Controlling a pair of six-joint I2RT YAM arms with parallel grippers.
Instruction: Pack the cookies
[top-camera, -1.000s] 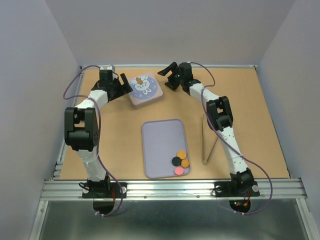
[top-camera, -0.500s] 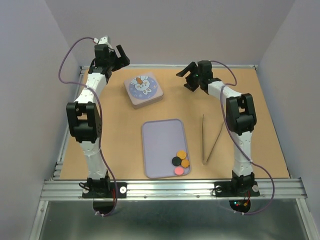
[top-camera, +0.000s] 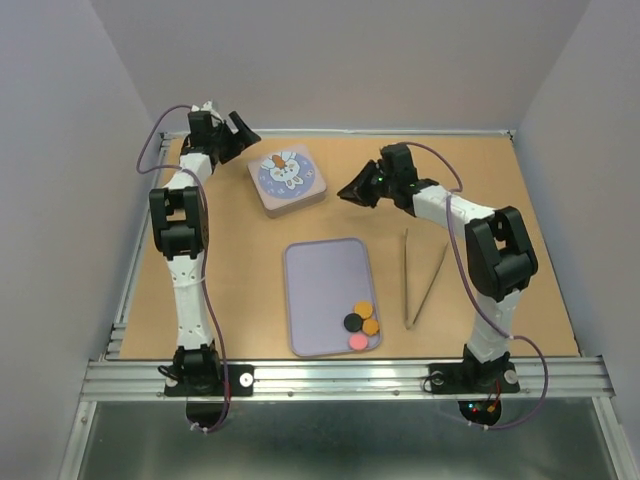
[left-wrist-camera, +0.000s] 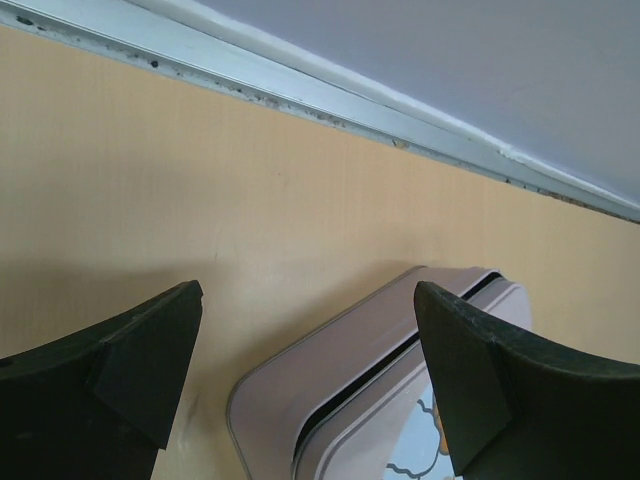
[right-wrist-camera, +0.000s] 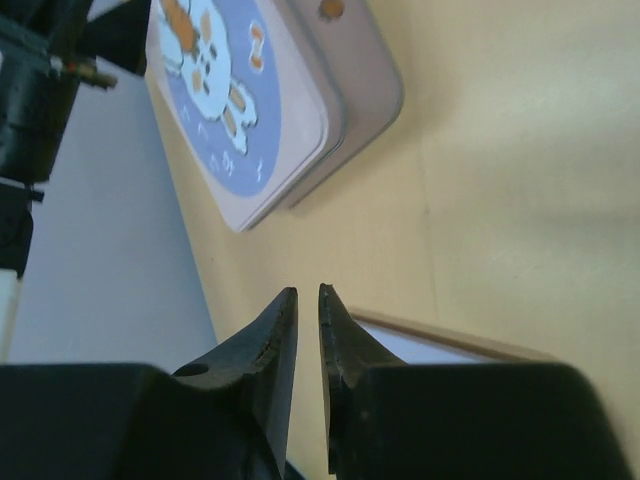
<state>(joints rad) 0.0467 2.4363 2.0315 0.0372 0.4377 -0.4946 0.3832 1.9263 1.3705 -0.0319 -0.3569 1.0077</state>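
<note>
The cookies (top-camera: 361, 325), two orange, one black and one pink, sit bunched and touching in the near right corner of the tray (top-camera: 320, 275); the rest of the tray is bare. The tray lies mid-worktop (top-camera: 520, 250), with tongs (top-camera: 407, 280) just beside its right edge, their legs joined at the near end and spread toward the far side. A lidded tin (top-camera: 287, 180) with a rabbit picture stands beyond the tray, near the far edge.

The left tool (left-wrist-camera: 308, 300) hovers at the tin's far left corner, its fingers spread wide, with nothing between them. The right tool (top-camera: 345, 192) hangs to the right of the tin and beyond the tray. Its fingers are drawn together to a thin slit and hold nothing. Both tools are well apart from the cookies.
</note>
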